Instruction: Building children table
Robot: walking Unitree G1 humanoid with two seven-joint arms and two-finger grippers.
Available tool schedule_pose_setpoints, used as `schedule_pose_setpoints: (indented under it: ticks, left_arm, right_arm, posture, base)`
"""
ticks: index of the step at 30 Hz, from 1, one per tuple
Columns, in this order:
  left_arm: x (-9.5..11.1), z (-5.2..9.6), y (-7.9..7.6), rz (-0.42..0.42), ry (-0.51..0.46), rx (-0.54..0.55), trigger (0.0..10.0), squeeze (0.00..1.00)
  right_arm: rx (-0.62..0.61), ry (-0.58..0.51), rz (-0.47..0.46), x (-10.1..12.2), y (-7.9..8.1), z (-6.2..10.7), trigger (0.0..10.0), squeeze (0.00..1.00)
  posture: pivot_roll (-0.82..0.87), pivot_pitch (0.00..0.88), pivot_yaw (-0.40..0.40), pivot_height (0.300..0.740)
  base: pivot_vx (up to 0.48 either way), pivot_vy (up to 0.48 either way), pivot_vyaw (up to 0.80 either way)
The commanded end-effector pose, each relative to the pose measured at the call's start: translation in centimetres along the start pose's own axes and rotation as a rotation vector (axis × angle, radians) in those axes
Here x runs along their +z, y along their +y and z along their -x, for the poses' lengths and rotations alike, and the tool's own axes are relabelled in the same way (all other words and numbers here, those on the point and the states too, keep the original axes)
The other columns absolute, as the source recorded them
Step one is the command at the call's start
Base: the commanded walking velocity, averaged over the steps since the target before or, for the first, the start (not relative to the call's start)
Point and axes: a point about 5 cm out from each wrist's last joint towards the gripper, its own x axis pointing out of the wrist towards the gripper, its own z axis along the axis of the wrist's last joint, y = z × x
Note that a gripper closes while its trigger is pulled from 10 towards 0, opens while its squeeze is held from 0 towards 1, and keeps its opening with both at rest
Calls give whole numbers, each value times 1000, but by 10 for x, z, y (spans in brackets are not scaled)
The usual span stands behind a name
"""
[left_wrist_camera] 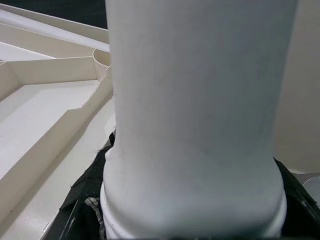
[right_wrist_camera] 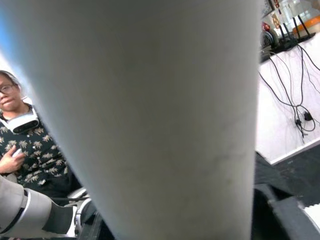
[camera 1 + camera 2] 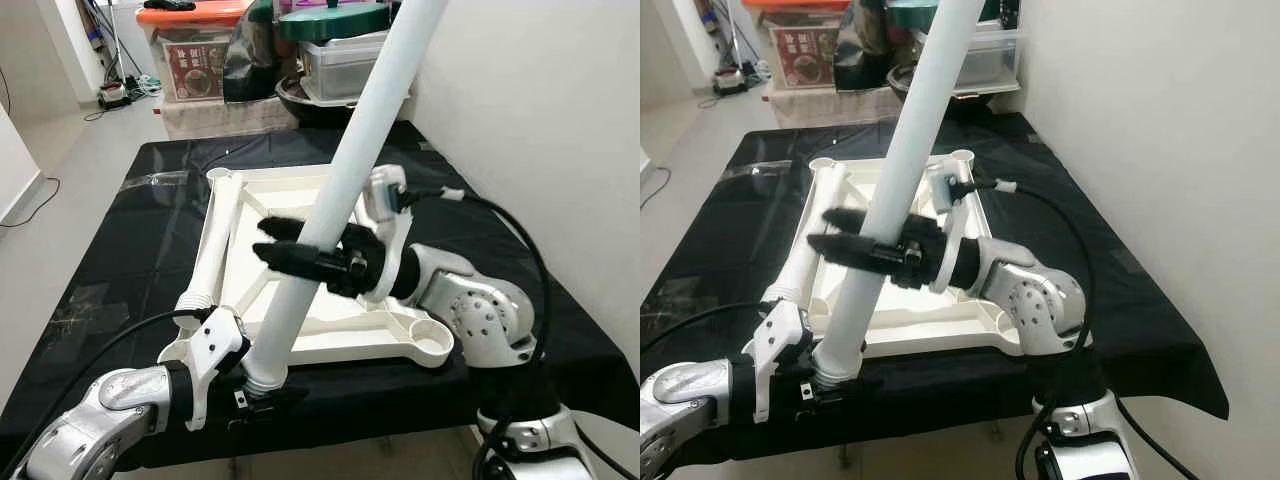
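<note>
1. A long white table leg (image 3: 345,170) slants up across the scene, and its upper end is cut off by the top of the head views.
2. The right gripper (image 3: 290,243) has its two black fingers closed around the leg's middle, one finger on each side of the tube.
3. The left gripper (image 3: 250,392) sits at the leg's lower, ribbed end. Its fingers are mostly hidden beneath the leg and the white wrist bracket, so I cannot tell how far they are parted.
4. Just beyond both grippers the cream tabletop (image 3: 330,335) lies upside down on a table draped in black cloth (image 3: 110,260), with a second leg (image 3: 215,235) lying across its ribs.
5. The left wrist view brings the leg's collar very close, with the tabletop's ribs and a round corner socket (image 1: 101,57) beside it.
6. The right wrist view is blurred by the leg close up; past it a person (image 2: 22,150) in a patterned top stands behind the arm.
7. Storage bins (image 3: 190,40) stand far beyond the table.
</note>
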Motion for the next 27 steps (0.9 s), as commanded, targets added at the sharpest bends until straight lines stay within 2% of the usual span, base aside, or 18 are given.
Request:
schedule_pose_setpoints:
  ticks: [1, 3, 4, 5, 6, 7, 8, 9, 14, 17, 19, 21, 23, 24, 25, 27]
  left_arm:
    - [2, 0, -3, -26, 28, -20, 0, 0]
    - [2, 0, -4, -25, 26, -22, 0, 0]
    - [2, 0, -4, -29, 29, -23, 5098, 0]
    - [2, 0, -4, -29, 29, -23, 5098, 0]
    - [2, 0, -5, -34, 34, -26, 10000, 0]
    - [0, 0, -3, -37, 38, -19, 10000, 227]
    - [0, 0, -3, -37, 38, -19, 10000, 227]
    - [1, 0, 0, -44, 28, 6, 10000, 1000]
    - [2, 1, 8, -61, 6, 65, 10000, 1000]
    - [10, 10, 18, -42, -67, 155, 10000, 1000]
    - [18, 16, 15, -10, -127, 168, 10000, 1000]
    - [18, 16, 15, -10, -127, 168, 10000, 1000]
    - [22, 26, 8, 21, -147, 193, 10000, 1000]
    - [22, 26, 8, 21, -147, 193, 10000, 1000]
    - [22, 29, 5, 30, -139, 202, 10000, 455]
    - [22, 29, 5, 30, -139, 202, 10000, 455]
  right_arm:
    - [56, 13, -13, -3, 7, -6, 0, 0]
    - [59, 13, -14, -4, 7, -5, 0, 0]
    - [60, 8, -15, -5, 7, -5, 0, 0]
    - [60, 8, -15, -5, 7, -5, 0, 0]
    - [53, 2, -15, -5, 7, -4, 0, 0]
    - [42, -10, -15, -4, 5, -3, 0, 0]
    - [42, -10, -15, -4, 5, -3, 0, 0]
    - [27, -25, -13, -3, 4, -2, 0, 0]
    - [11, -36, -7, -1, 1, 1, 0, 0]
    - [-36, -40, 31, 4, -6, 9, 0, 0]
    - [-96, -32, 93, 12, -14, 20, 0, 0]
    - [-96, -32, 93, 12, -14, 20, 0, 0]
    - [-222, -37, 162, 29, -30, 45, 0, 0]
    - [-222, -37, 162, 29, -30, 45, 0, 0]
    - [-267, -39, 185, 35, -34, 54, 0, 0]
    - [-267, -39, 185, 35, -34, 54, 0, 0]
  posture:
    - [15, 0, -25, 740]
    - [15, 0, -25, 740]
    - [13, 0, -23, 740]
    - [13, 0, -23, 740]
    - [11, 0, -22, 740]
    - [9, 0, -21, 740]
    - [9, 0, -21, 740]
    - [7, 0, -19, 740]
    - [7, 0, -20, 740]
    - [15, 0, -22, 740]
    - [22, 0, -26, 740]
    - [22, 0, -26, 740]
    - [32, 0, -28, 740]
    - [32, 0, -28, 740]
    - [32, 0, -28, 740]
    - [32, 0, -28, 740]
  base:
    - [0, 0, 0]
    - [0, 0, 0]
    - [0, 0, 0]
    - [0, 0, 0]
    - [0, 0, 0]
    - [0, 0, 0]
    - [0, 0, 0]
    - [0, 0, 0]
    - [0, 0, 0]
    - [0, 0, 0]
    - [0, 0, 0]
    - [0, 0, 0]
    - [0, 0, 0]
    - [0, 0, 0]
    - [0, 0, 0]
    - [0, 0, 0]
